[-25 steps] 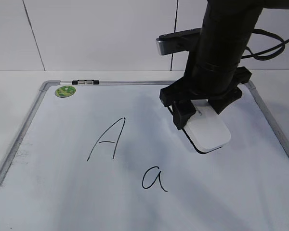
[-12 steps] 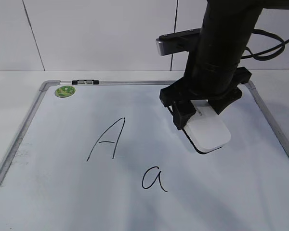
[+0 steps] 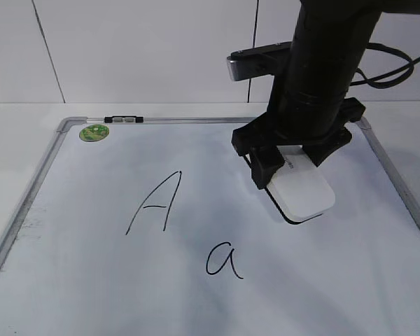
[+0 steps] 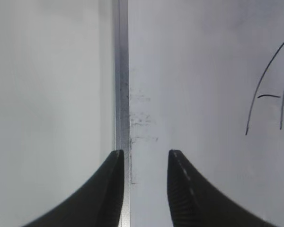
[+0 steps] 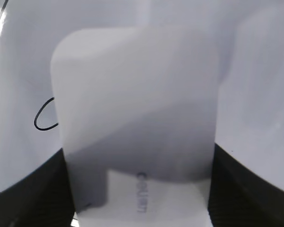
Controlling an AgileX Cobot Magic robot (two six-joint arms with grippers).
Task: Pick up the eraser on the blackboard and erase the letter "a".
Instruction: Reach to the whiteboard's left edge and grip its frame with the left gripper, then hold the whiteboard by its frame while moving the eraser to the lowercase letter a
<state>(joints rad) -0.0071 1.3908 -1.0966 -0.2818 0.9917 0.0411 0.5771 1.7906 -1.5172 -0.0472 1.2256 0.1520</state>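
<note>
The white eraser [image 3: 304, 192] lies on the blackboard [image 3: 91, 294] toward its right side. My right gripper [image 3: 290, 162] reaches down over the eraser's far end, with a black finger pressed against each long side. In the right wrist view the eraser [image 5: 137, 109] fills the space between the jaws of the right gripper [image 5: 138, 149], grey lettering showing on top. The small letter "a" [image 3: 224, 260] is written in front and to the left of the eraser; part of its loop [image 5: 43, 118] peeks past the eraser's edge. My left gripper [image 4: 144, 153] hangs open and empty over the board's left frame [image 4: 121, 71].
A tall capital "A" [image 3: 156, 203] stands left of the eraser and is also seen as the "A" [image 4: 270, 90] in the left wrist view. A green sticker [image 3: 94, 132] and a small black-and-silver clip [image 3: 124, 120] sit at the board's far left corner. Faint marker smudges [image 4: 139, 118] lie by the left frame.
</note>
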